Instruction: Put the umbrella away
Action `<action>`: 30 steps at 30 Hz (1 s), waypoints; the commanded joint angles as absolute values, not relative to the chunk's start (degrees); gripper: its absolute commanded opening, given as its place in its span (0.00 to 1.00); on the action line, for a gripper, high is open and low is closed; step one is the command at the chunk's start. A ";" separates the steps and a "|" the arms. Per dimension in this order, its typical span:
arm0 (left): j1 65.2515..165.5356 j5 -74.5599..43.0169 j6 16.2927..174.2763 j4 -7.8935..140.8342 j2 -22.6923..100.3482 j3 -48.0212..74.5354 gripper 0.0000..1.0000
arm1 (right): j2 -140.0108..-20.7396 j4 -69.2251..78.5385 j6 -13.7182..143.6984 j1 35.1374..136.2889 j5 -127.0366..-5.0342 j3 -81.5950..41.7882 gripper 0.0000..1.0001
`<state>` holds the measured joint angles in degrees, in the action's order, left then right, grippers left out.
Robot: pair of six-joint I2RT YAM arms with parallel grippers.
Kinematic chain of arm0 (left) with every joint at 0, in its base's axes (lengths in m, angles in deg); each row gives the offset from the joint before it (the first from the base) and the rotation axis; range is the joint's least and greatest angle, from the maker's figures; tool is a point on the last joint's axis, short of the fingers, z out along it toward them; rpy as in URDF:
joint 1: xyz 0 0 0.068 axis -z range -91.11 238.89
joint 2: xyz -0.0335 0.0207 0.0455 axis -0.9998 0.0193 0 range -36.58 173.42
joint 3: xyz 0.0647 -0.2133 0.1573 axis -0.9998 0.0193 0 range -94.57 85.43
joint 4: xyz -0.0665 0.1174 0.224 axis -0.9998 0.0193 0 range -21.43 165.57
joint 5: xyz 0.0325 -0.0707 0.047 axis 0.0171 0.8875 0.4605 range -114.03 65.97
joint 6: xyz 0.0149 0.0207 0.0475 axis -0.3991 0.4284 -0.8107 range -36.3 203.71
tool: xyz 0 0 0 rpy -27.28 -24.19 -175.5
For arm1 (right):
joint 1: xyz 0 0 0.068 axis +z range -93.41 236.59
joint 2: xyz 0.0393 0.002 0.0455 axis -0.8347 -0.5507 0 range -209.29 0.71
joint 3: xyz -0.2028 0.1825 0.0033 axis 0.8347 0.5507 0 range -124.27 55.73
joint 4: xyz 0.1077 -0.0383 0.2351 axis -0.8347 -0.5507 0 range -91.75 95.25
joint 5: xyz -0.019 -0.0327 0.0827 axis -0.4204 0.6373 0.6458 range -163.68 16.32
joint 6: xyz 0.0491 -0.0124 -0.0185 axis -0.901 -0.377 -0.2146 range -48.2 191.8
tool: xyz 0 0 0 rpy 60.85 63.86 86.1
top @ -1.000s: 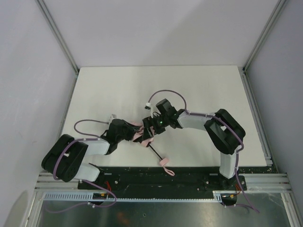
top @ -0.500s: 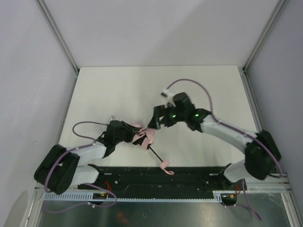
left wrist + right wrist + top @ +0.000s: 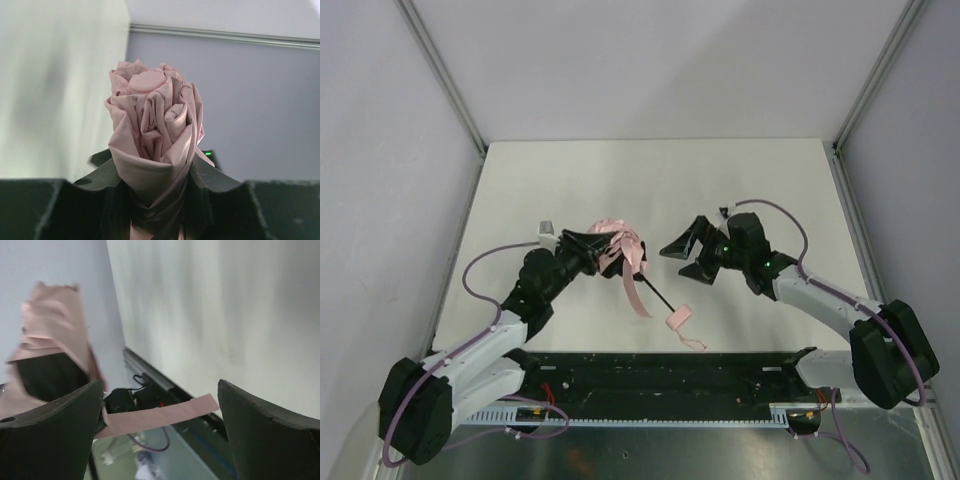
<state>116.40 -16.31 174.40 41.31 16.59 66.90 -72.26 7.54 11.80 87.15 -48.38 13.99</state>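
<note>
White counter (image 3: 770, 180) lay beneath both arms. The left fingers (image 3: 100, 172) clamped the umbrella (image 3: 616, 240) by its bunched canopy (image 3: 152, 125), shaft (image 3: 655, 298) slanting near-right to the free handle (image 3: 678, 318). The right fingers (image 3: 260, 430), spread wide apart, stood just right of it, nearer that handle.

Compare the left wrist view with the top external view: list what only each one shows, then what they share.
Only the left wrist view: the round pink cap at the tip of the umbrella, and its bunched folds close up.
Only the top external view: the black shaft, the pink handle, the hanging strap, the table, and the right gripper, open and holding nothing.
Both: the pink canopy clamped in the left gripper.
</note>
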 commanded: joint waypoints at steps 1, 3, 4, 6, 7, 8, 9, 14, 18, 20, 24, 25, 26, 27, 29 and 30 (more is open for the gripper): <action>116.16 -16.08 180.65 29.53 15.30 62.04 0.00 | -68.91 19.81 -5.56 88.98 -46.66 18.15 0.99; 116.14 -17.08 180.85 26.97 15.48 61.78 0.00 | -66.31 19.94 -8.69 89.21 -48.09 20.10 0.99; 116.10 -17.61 180.97 25.54 15.56 61.78 0.00 | -64.97 19.67 -9.93 89.42 -48.71 20.78 0.98; 116.06 -18.67 181.67 22.57 15.72 62.20 0.00 | -61.83 17.80 -11.03 89.95 -49.86 21.28 0.98; 116.06 -19.11 181.78 21.58 15.85 62.26 0.00 | -60.49 16.54 -11.58 90.28 -50.56 21.46 0.98; 116.10 -19.37 181.87 20.95 15.96 62.20 0.00 | -59.25 15.90 -12.87 90.79 -51.31 21.98 0.99; 116.12 -19.55 181.96 20.46 16.06 62.03 0.00 | -58.19 16.29 -14.70 91.44 -51.95 22.95 0.99; 116.00 -19.84 182.66 18.88 16.52 60.27 0.00 | -57.80 26.58 -29.17 97.30 -55.12 28.72 0.97; 116.01 -19.85 183.05 18.51 16.84 59.12 0.00 | -61.63 34.24 -36.80 102.54 -58.57 29.32 0.97; 116.09 -19.47 183.58 18.35 17.01 58.55 0.00 | -64.58 38.23 -39.24 103.32 -58.69 29.35 0.96; 116.69 -19.20 183.81 18.22 16.52 57.92 0.00 | -71.09 48.41 -43.37 104.04 -58.19 28.99 0.91; 116.72 -19.16 184.07 18.22 16.29 58.05 0.00 | -72.37 50.52 -44.36 104.26 -58.20 29.00 0.90; 116.74 -19.13 184.38 18.21 16.09 58.20 0.00 | -73.54 52.27 -45.25 104.59 -58.34 29.01 0.88; 116.75 -19.12 184.58 18.21 15.95 58.24 0.00 | -74.43 53.50 -45.87 105.02 -58.45 28.88 0.87; 116.75 -18.94 184.77 18.17 15.66 58.19 0.00 | -75.34 54.54 -46.47 105.90 -58.51 28.67 0.84; 116.75 -19.02 184.69 18.15 15.56 58.28 0.00 | -75.46 54.64 -46.13 106.16 -58.40 28.62 0.84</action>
<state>116.49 -18.93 182.79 23.30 17.38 61.24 -74.45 45.55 -40.35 104.57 -57.25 29.62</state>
